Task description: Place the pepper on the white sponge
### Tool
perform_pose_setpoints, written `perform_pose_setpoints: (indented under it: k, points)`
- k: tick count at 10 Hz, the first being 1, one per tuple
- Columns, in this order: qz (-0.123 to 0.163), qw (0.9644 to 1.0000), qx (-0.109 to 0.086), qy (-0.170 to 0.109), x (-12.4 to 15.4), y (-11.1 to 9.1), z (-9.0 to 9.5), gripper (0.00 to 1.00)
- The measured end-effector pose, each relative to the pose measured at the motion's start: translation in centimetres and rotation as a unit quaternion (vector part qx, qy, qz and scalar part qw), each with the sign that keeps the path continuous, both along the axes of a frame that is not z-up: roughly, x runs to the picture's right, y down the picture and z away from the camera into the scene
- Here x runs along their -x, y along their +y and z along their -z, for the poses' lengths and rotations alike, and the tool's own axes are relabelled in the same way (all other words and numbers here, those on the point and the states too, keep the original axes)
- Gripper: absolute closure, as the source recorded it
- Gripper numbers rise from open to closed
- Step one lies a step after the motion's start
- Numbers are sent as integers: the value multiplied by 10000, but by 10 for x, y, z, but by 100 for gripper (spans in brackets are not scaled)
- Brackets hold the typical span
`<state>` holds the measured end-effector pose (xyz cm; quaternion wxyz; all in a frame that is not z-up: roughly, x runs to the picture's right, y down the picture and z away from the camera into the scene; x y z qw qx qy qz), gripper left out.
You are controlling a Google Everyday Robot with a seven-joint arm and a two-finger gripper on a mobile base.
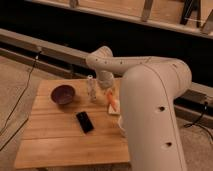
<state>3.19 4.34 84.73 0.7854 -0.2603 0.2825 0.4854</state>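
Observation:
The orange-red pepper (112,100) hangs slanted from my gripper over the right side of the wooden table, its lower end over the cream-white sponge (114,109). My gripper (107,90) comes down from the white wrist right above the pepper's upper end. It is shut on the pepper. The big white arm hides the sponge's right part.
A dark purple bowl (63,94) sits at the table's left rear. A clear bottle (91,88) stands just left of the gripper. A black phone (84,121) lies mid-table. The wooden table (60,145) ends near the front; a cable runs over the floor on the left.

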Motion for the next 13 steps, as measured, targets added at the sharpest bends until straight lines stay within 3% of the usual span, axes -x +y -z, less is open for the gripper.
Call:
perform_pose_setpoints:
  k: [7,13]
  points:
    - [101,9997,121,189,-18,13,-12,100]
    - [393,9975,463,359,-31,36,-27,100]
